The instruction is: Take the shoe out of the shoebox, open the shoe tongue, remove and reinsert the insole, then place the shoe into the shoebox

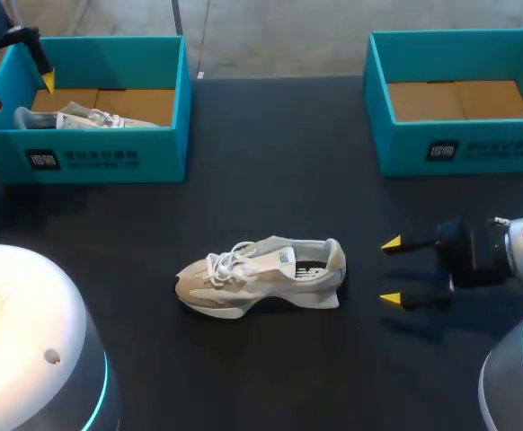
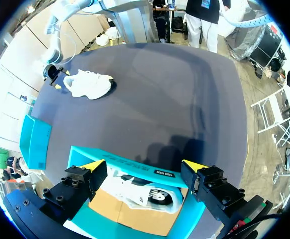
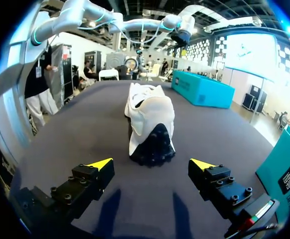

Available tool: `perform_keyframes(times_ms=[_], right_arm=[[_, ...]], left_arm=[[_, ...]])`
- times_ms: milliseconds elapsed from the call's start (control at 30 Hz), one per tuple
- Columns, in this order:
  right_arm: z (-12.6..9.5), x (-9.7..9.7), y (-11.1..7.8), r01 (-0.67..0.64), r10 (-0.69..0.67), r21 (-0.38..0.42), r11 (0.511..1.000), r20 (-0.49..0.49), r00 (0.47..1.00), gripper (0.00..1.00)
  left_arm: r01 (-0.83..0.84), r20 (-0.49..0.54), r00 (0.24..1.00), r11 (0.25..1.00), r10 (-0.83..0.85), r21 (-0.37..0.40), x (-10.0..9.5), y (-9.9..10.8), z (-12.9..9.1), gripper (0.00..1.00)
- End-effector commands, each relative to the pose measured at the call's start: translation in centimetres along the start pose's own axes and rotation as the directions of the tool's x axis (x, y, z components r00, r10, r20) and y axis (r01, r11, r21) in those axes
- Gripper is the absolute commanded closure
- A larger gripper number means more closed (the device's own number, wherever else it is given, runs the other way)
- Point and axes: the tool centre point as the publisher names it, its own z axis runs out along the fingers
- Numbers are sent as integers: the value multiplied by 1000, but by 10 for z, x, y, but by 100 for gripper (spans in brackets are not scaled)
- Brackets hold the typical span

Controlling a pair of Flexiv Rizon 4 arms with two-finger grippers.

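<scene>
A white and beige sneaker (image 1: 261, 274) stands on its sole in the middle of the dark table, heel toward my right gripper (image 1: 390, 270). That gripper is open, a short way off the heel and touching nothing. In the right wrist view the sneaker's heel and black sole (image 3: 150, 124) lie just ahead of the open right gripper (image 3: 151, 164). A second sneaker (image 1: 73, 117) lies inside the teal shoebox (image 1: 109, 157) at the back left. My left gripper (image 1: 19, 90) hangs open above that box; the left wrist view shows this sneaker (image 2: 145, 196) below the open left gripper (image 2: 144, 165).
Another teal shoebox (image 1: 459, 144) stands at the back right, showing only its cardboard floor. Bare dark table surrounds the sneaker in the middle, between the two boxes and toward the front edge.
</scene>
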Motion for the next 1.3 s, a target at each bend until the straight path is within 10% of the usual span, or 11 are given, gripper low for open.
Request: perform_keyframes(times_ms=[33, 1300], right_arm=[[0, 0, 0, 0, 0, 2, 1000, 1, 1000, 0], [3, -2, -9, 18, -19, 39, 999, 45, 999, 0]], left_arm=[[-1, 0, 1000, 1000, 1, -3, 1, -1, 1, 0], [-1, 0, 1000, 1000, 1, -3, 1, -1, 1, 0]])
